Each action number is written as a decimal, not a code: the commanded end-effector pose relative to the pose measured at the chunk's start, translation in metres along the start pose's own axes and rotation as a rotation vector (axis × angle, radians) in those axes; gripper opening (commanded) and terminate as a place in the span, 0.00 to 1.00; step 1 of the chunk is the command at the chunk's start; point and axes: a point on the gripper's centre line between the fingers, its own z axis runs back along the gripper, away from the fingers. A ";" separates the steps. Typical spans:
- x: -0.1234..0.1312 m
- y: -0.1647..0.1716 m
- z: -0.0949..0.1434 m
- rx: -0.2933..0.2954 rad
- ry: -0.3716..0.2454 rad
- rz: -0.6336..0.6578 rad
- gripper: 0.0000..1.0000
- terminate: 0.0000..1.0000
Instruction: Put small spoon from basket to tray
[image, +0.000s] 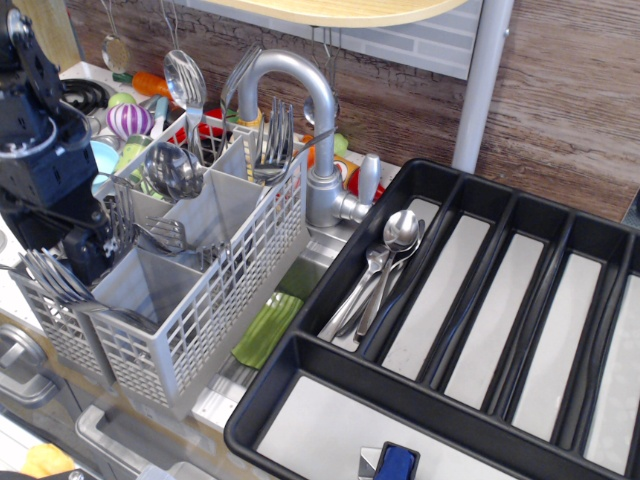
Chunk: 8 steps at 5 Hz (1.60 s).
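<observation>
The light grey basket (215, 290) stands at the left with several compartments. It holds big round-bowled spoons (170, 170), forks (272, 140) and more cutlery (50, 275) at its left end. I cannot pick out a small spoon in it. My black gripper (85, 252) hangs low over the basket's left compartments, its fingertips down among the cutlery. I cannot tell how its jaws stand. The black tray (300, 360) lies at the right. Small silver spoons (392, 250) lie in its leftmost long compartment.
A chrome tap (310, 120) rises just behind the basket, between it and the tray. A green item (265, 325) lies in the sink below. Toy vegetables and a blue bowl (100, 155) sit at the far left. A blue object (395, 462) lies in the tray's front compartment.
</observation>
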 end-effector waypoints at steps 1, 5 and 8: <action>0.002 0.002 -0.002 0.011 -0.033 -0.018 0.00 0.00; 0.009 0.005 0.063 0.170 0.022 0.023 0.00 0.00; 0.008 -0.041 0.166 0.058 0.276 0.231 0.00 0.00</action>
